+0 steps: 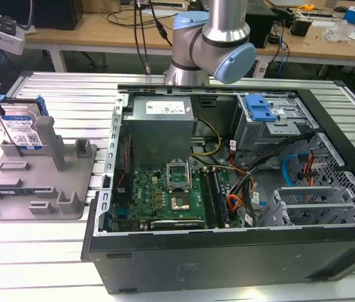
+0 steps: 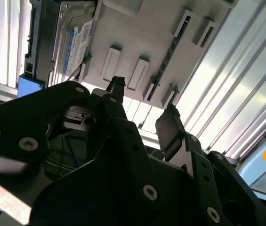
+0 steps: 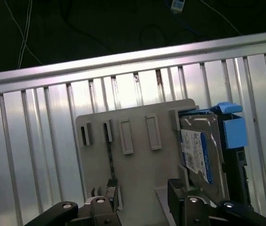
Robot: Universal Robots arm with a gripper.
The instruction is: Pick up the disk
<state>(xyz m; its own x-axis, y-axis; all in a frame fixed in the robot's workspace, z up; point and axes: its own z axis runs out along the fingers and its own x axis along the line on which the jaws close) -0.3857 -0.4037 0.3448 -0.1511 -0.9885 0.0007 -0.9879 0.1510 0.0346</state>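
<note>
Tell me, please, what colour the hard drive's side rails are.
Blue; the side rails of the hard drive show best in the first wrist view.

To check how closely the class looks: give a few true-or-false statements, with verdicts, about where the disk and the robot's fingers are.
1. The disk stands on edge in the grey fixture. True.
2. The fingers are shut on the disk. False: in both wrist views they are apart with nothing between them, and the disk stands off to one side.
3. The computer case is open, with its motherboard showing. True.
4. The disk lies inside the computer case. False: it is in the fixture, outside the case, at the exterior view's left.
</note>
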